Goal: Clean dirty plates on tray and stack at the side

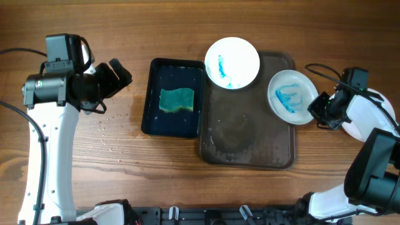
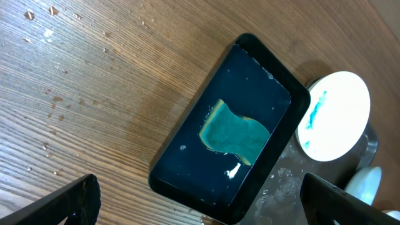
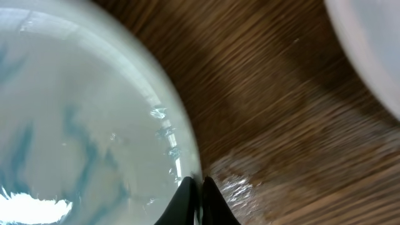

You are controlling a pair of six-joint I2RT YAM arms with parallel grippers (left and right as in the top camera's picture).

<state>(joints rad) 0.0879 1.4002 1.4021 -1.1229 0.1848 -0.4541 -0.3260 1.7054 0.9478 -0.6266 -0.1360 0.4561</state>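
Two white plates smeared with blue lie on the brown tray point(image 1: 250, 147). The larger plate point(image 1: 232, 61) rests on its far left corner. The smaller plate point(image 1: 291, 96) overhangs the tray's right edge. My right gripper point(image 1: 317, 110) is shut on the smaller plate's right rim point(image 3: 181, 156), fingers pinched together point(image 3: 199, 187). My left gripper point(image 1: 119, 75) is open and empty, hovering left of the black basin point(image 1: 174, 97). A green sponge point(image 1: 177, 100) lies in the basin's water; the left wrist view shows the sponge point(image 2: 234, 133) too.
A white plate point(image 1: 369, 115) sits on the table at the far right, under the right arm. Water droplets point(image 1: 107, 128) spot the wood left of the basin. The tray's middle is wet.
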